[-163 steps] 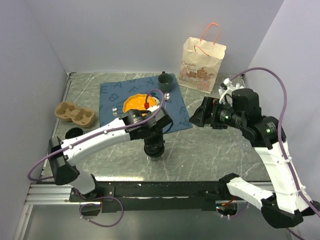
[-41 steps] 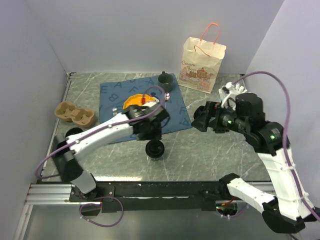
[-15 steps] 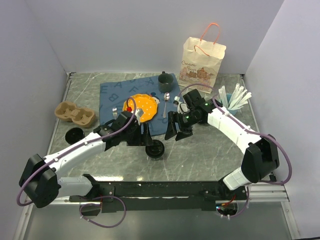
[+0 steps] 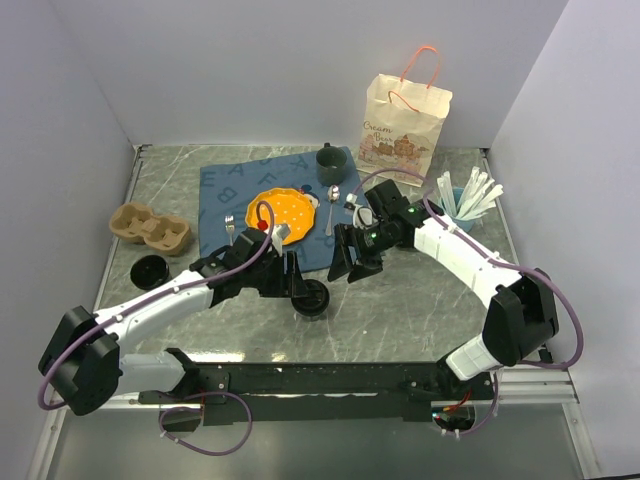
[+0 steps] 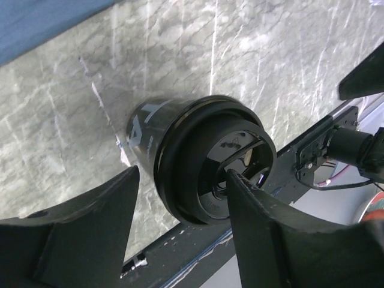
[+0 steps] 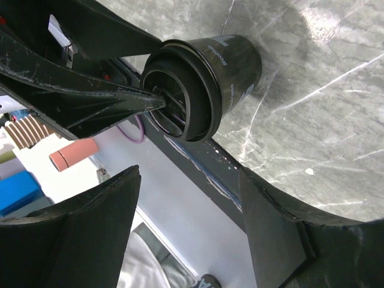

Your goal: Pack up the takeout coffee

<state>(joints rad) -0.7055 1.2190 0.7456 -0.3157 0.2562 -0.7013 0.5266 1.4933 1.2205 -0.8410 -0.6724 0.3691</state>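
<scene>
The takeout coffee is a black cup with a black lid (image 4: 312, 298), standing upright on the marble table near the front edge. My left gripper (image 4: 294, 283) reaches it from the left. In the left wrist view the lidded cup (image 5: 204, 159) sits between my left gripper's (image 5: 183, 174) open fingers, with a small gap on the left side. My right gripper (image 4: 345, 266) hovers just right of the cup, open and empty. The right wrist view shows the cup (image 6: 210, 78) ahead of my right gripper (image 6: 189, 174). The paper bag (image 4: 405, 117) stands at the back.
A cardboard cup carrier (image 4: 148, 227) and a loose black lid (image 4: 151, 270) lie at the left. The blue mat (image 4: 225, 190) holds an orange plate (image 4: 283, 208), a dark mug (image 4: 329, 158) and a spoon (image 4: 331, 215). White utensils (image 4: 468, 193) stand at the right.
The right arm has swung in from the right to beside the cup. My left gripper has come down from above the cup to its left side, and its fingers have opened around it.
</scene>
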